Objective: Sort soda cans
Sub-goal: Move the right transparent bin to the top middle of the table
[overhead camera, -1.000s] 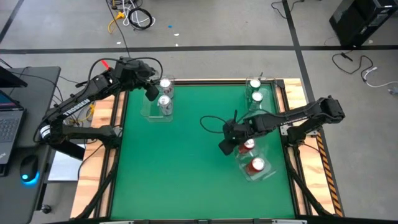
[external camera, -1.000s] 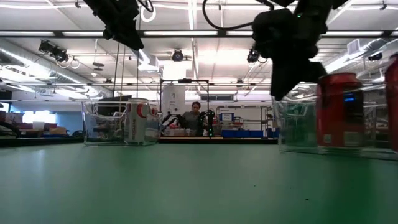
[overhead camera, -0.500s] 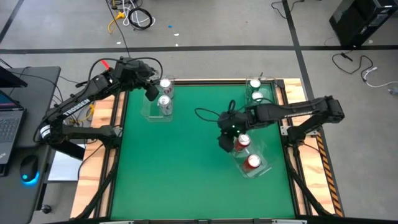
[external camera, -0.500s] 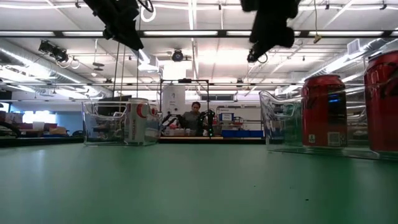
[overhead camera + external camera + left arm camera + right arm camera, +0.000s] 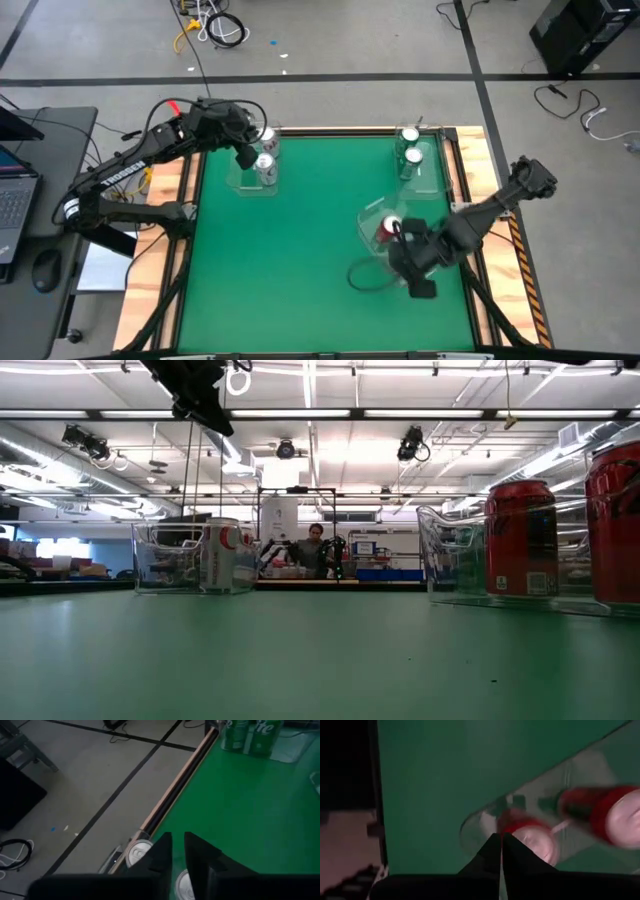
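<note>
Two silver cans (image 5: 265, 150) stand in a clear tray at the far left and show in the low view as a silver can (image 5: 222, 555). My left gripper (image 5: 245, 155) hovers beside them, open by a narrow gap (image 5: 177, 851). Two green cans (image 5: 410, 145) stand in a tray at the far right. Two red cans (image 5: 520, 540) stand in a clear tray (image 5: 372, 210) on the right. One red can (image 5: 388, 228) shows from above; my right gripper (image 5: 420, 282) covers the other. Its shut fingers (image 5: 501, 845) hang above that can's top (image 5: 535, 837), out of the low view.
A dark cable loop (image 5: 360, 275) from the right arm hangs over the table near the red tray. Wooden rails (image 5: 190, 200) edge the green table on both sides. A laptop and mouse (image 5: 45, 268) sit on a side desk to the left. A person (image 5: 315, 545) stands far behind.
My right gripper has risen out of the low view and swung from the red tray's left side toward the table's near edge, ending over the nearer red can. Early in that second, the red tray with its cans slid a little toward the table's left.
</note>
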Available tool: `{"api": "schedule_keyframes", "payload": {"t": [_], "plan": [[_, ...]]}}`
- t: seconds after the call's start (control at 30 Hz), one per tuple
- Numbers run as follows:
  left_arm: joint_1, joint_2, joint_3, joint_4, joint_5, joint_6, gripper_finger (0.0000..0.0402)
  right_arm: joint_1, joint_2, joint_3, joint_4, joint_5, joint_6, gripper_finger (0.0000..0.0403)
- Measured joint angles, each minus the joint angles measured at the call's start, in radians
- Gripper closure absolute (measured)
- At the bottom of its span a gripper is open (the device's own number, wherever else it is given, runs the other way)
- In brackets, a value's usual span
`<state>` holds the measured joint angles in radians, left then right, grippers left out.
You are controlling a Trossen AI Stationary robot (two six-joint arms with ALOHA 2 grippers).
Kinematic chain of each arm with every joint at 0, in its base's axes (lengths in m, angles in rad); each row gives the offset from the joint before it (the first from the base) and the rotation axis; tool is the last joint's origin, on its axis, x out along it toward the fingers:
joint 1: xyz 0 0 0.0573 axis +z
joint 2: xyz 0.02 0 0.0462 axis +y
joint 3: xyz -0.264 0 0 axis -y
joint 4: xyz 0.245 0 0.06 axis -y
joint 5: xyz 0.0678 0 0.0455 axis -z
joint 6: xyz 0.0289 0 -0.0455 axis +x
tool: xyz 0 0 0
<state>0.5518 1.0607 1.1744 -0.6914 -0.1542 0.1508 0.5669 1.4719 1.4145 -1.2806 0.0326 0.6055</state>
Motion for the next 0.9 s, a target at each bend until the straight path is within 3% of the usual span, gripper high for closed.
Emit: {"api": "schedule_keyframes", "payload": {"t": [0.2,0.37,0.63,0.9], "plan": [[-0.023,0.0,0.0,-0.006,-0.005,-0.029,0.0389,0.153,0.001,-0.102,0.002,-0.014,0.048,0.0402],[-0.037,0.0,0.0,-0.008,-0.011,-0.056,0.0396,0.213,0.001,-0.19,0.035,-0.059,0.073,0.0403],[-0.06,0.0,0.0,-0.008,-0.035,-0.077,0.0395,0.21,0.001,-0.297,0.162,-0.14,0.031,0.0403],[-0.064,0.0,0.0,-0.009,-0.04,-0.081,0.0394,0.125,0.0,-0.328,0.163,-0.037,-0.04,0.0403]]}}
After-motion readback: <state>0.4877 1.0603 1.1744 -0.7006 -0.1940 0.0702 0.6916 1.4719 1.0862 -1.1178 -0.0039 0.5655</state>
